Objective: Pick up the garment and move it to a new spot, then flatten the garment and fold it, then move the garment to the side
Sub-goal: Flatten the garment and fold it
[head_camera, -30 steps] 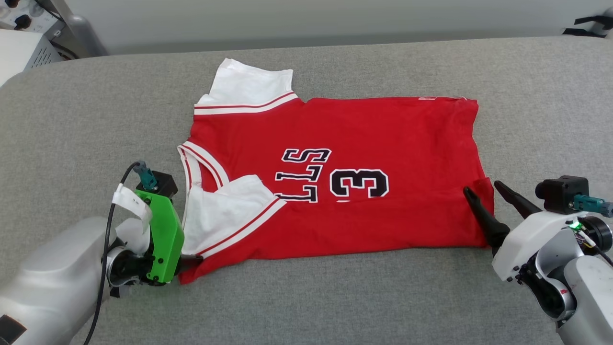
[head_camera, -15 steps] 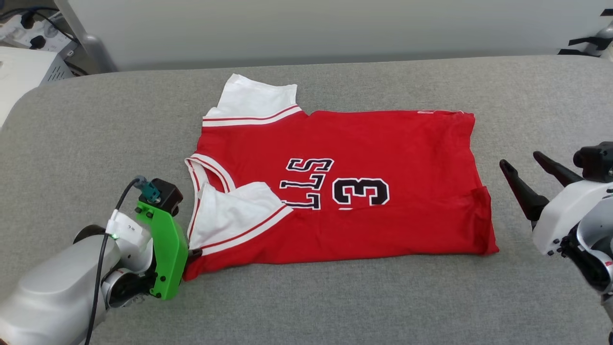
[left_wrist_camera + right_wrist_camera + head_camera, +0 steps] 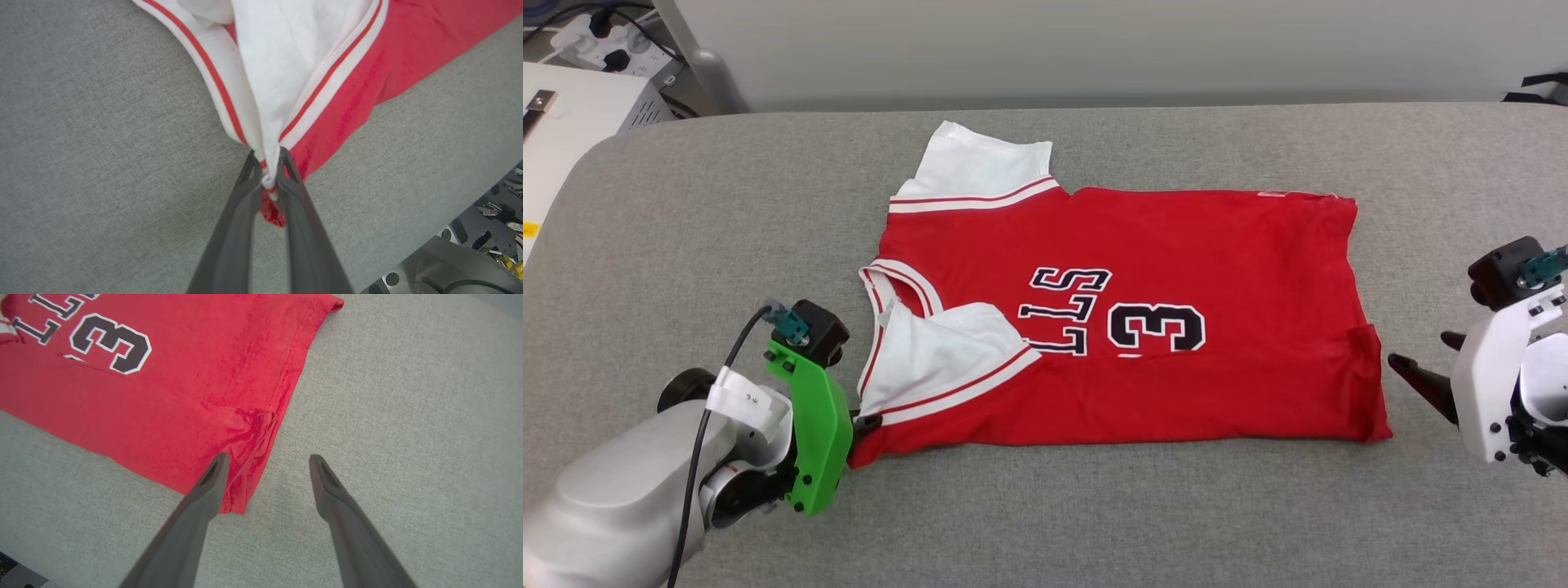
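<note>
Red jersey cloth, the garment (image 3: 1160,237), lies half-folded on the grey tabletop (image 3: 1094,514), its near side turned over part of the lettering (image 3: 1068,314) with a white sleeve (image 3: 939,359) on top. The left pincer (image 3: 267,173) is clamped tight on the near shoulder corner, likely to carry that edge into the next fold. The right pincer (image 3: 269,457) gapes wide and empty by the hem corner, seemingly poised to grip it.

The red garment (image 3: 1217,245) carries black, white-outlined letters (image 3: 1066,314) reading "LLS", with the word's start covered by a white sleeve (image 3: 939,359). Beside them stands the number "3" (image 3: 1156,327). A white tag (image 3: 743,402) at the head view's lower left bears tiny marks, perhaps digits, too small to read.
</note>
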Controlling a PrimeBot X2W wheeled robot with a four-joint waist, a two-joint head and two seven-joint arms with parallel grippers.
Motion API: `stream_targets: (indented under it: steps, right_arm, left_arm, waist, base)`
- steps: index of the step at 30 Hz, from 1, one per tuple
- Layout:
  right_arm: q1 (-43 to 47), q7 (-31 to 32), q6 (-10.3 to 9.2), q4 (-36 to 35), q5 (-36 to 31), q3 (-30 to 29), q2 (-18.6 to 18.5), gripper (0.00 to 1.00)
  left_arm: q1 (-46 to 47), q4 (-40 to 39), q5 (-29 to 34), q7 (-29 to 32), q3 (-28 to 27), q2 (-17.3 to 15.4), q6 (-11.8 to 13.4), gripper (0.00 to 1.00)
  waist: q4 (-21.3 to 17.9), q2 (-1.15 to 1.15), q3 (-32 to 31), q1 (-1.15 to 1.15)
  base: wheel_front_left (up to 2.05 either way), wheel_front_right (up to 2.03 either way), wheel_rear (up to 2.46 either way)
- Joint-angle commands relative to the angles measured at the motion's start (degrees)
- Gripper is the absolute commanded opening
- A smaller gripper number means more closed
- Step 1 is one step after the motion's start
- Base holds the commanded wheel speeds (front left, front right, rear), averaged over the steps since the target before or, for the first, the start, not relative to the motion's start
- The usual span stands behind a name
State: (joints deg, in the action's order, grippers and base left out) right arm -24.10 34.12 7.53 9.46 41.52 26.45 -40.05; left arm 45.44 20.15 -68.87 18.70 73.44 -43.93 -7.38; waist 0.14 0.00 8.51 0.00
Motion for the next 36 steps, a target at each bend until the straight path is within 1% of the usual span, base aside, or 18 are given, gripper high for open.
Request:
stream_targets:
  steps: [1, 4, 8, 17, 20, 21, 22, 23, 28, 36]
  right_arm:
    - [-0.6, 1.5, -0.04, 0.3, 0.7, 0.6, 0.0, 1.0]
    - [-0.5, 3.9, -0.04, 1.7, 1.1, 1.5, 0.5, 1.0]
    - [-0.8, 4.6, -0.04, 5.0, 0.1, 2.6, 2.0, 1.0]
    - [-1.4, 2.0, -0.04, 14.8, -1.4, 7.5, 6.4, 1.0]
    - [-1.6, 0.5, -0.04, 16.3, -0.8, 9.4, 7.4, 1.0]
    - [-1.9, -0.6, -0.04, 16.5, -0.6, 9.8, 7.5, 0.62]
    - [-2.1, -1.7, -0.04, 16.7, -0.4, 10.1, 7.5, 0.09]
    - [-2.3, -2.6, -0.04, 17.0, -0.1, 10.4, 7.5, 0.0]
    - [-2.8, -6.2, -0.04, 18.0, 1.8, 10.7, 6.7, 0.0]
    - [-1.2, -9.7, -0.04, 14.2, 4.6, 11.1, 2.8, 0.0]
  left_arm:
    - [0.7, 0.0, 1.2, -0.4, -0.1, 0.0, -0.1, 0.0]
    - [1.1, -0.1, 1.7, -0.8, -0.1, 0.3, -0.1, 0.0]
    - [1.8, -0.1, 2.7, -1.3, -0.1, 0.4, -0.1, 0.0]
    - [3.2, 0.4, 3.8, -2.4, -0.1, 0.9, -0.1, 0.0]
    - [3.0, 0.7, 4.1, -2.6, -0.1, 1.0, -0.1, 0.0]
    - [2.9, 0.9, 4.2, -2.6, -0.1, 1.1, -0.1, 0.0]
    - [2.7, 1.1, 4.2, -2.6, -0.1, 1.2, -0.1, 0.0]
    - [2.4, 1.3, 4.1, -2.7, -0.1, 1.3, -0.1, 0.0]
    - [1.1, 2.0, 3.6, -2.7, -0.1, 1.7, -0.1, 0.0]
    - [-1.2, 1.0, 3.0, -2.3, -0.1, -0.5, -0.1, 0.0]
  waist:
    - [0.4, 0.0, 0.4, 0.0]
    - [0.9, 0.0, 1.1, 0.0]
    - [1.4, 0.0, 2.3, 0.0]
    - [2.5, 0.0, 4.9, 0.0]
    - [2.5, 0.0, 5.2, 0.0]
    - [2.4, 0.0, 5.1, 0.0]
    - [2.4, 0.0, 5.0, 0.0]
    - [2.2, 0.0, 4.7, 0.0]
    - [1.8, 0.0, 2.5, 0.0]
    - [1.6, 0.0, -1.7, 0.0]
  base:
    - [0.0, 0.0, 0.0]
    - [0.0, 0.0, 0.0]
    - [0.0, 0.0, 0.0]
    - [0.0, 0.0, 0.0]
    - [0.0, 0.0, 0.0]
    - [0.0, 0.0, 0.0]
    - [0.0, 0.0, 0.0]
    - [0.0, 0.0, 0.0]
    - [0.0, 0.0, 0.0]
    - [0.0, 0.0, 0.0]
